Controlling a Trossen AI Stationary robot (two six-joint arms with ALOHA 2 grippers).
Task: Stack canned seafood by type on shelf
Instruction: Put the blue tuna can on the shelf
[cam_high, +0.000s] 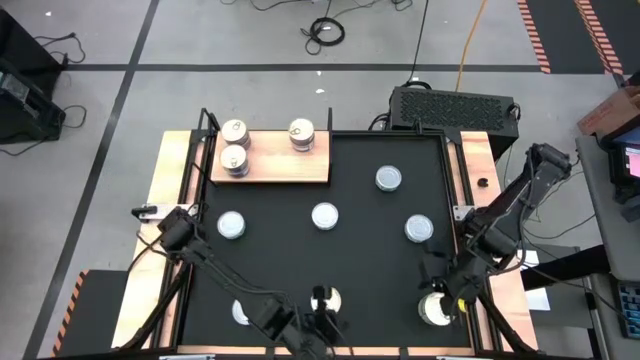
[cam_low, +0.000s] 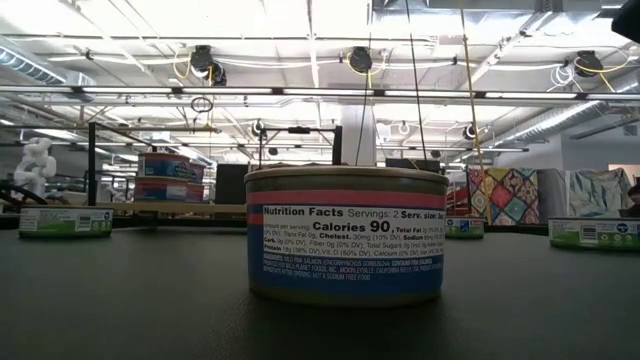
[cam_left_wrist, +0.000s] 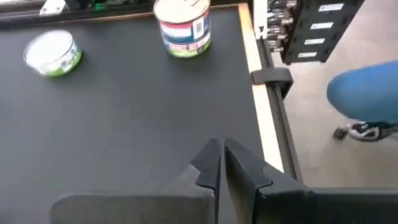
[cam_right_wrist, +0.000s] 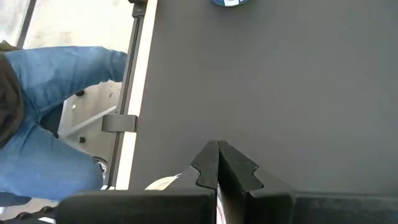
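The pale wooden shelf (cam_high: 270, 168) lies at the far left of the black mat and bears three stacks of tins (cam_high: 235, 131) (cam_high: 235, 160) (cam_high: 302, 133). Several more tins stand loose on the mat, among them one (cam_high: 389, 178), one (cam_high: 324, 215) and one (cam_high: 231, 224). My left gripper (cam_left_wrist: 221, 163) is shut over bare mat at the near edge's middle (cam_high: 330, 322), beside a tin (cam_high: 325, 298). My right gripper (cam_right_wrist: 217, 163) is shut and hangs near the right near corner (cam_high: 448, 288), just above a whitish tin (cam_high: 435, 308). That tin's lid (cam_right_wrist: 163, 183) shows beside the fingers.
Wooden strips (cam_high: 168, 200) (cam_high: 478, 170) run along the mat's left and right sides. A person in blue trousers (cam_right_wrist: 56, 106) sits close to the near edge. A black box (cam_high: 452, 106) stands behind the table's far right corner. In the low view one tin (cam_low: 345, 235) fills the middle.
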